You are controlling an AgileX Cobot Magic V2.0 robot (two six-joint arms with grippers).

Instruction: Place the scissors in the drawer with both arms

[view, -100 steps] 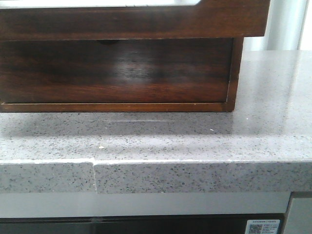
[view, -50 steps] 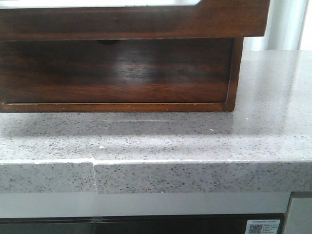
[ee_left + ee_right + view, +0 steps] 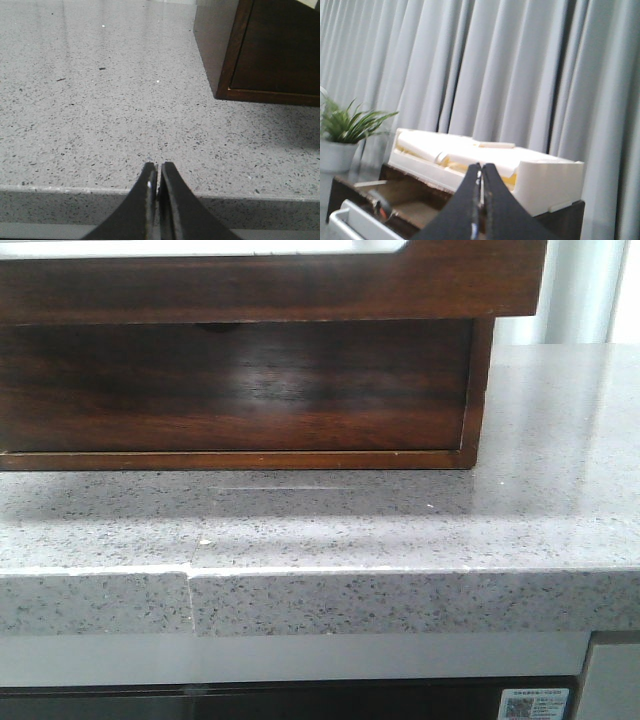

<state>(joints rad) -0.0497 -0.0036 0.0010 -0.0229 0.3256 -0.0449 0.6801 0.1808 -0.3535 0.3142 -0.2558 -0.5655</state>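
Observation:
The drawer (image 3: pixel 300 285), dark brown wood with a long cutout along its top edge, stands pulled out at the top of the front view, above a similar drawer (image 3: pixel 240 390) with a small half-round notch. Neither gripper shows in the front view. My left gripper (image 3: pixel 158 166) is shut and empty, low over the counter's front edge, left of the cabinet corner (image 3: pixel 235 60). My right gripper (image 3: pixel 481 167) is shut and empty, raised and facing the cabinet top. A small blurred grey thing with an orange spot (image 3: pixel 382 210), maybe the scissors, lies in a brown wooden recess below it.
The grey speckled counter (image 3: pixel 400 530) has a seam in its front edge (image 3: pixel 188 600). A white foam box (image 3: pixel 540 182) sits on top of the cabinet. A potted plant (image 3: pixel 342 135) stands to one side, and grey curtains (image 3: pixel 520 65) hang behind.
The whole front view has shifted a few pixels to the left. Nothing else has visibly moved.

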